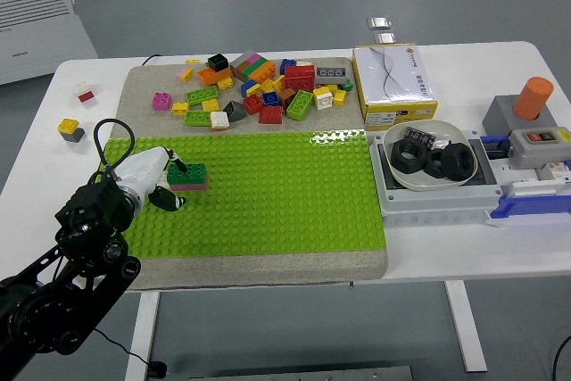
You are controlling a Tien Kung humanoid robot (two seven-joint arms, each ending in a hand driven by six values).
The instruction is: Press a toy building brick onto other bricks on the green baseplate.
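I see my left arm [62,283] entering from the lower left corner, black and jointed, with a cable looping above the wrist. The left hand [152,180] sits over the left end of the green baseplate [268,194]. Its white palm faces the brick stack, and dark fingertips [176,165] touch the stack's left side and top edge; another finger curls low against the plate just in front. The fingers are at the stack, though I cannot tell whether they hold it or how firm any hold is.

The brick stack [187,176] stands near the baseplate's left edge, toward its far side: a dark green brick on top, a pink layer under it, seated flat on the studs. The rest of the baseplate is bare studs.

The baseplate lies on a grey mat [268,260] on the white table [464,247]. Along the mat's far strip I note a loose brick pile [263,91] in mixed colours. Off the mat, near the table's left edge, two small bricks [71,128] sit apart.

To the right of the baseplate is a grey tray holding a white bowl [428,162] with large black nuts. Beyond it stands a yellow and white box [393,82]. At the table's right edge is a button box with an orange cap [533,97].
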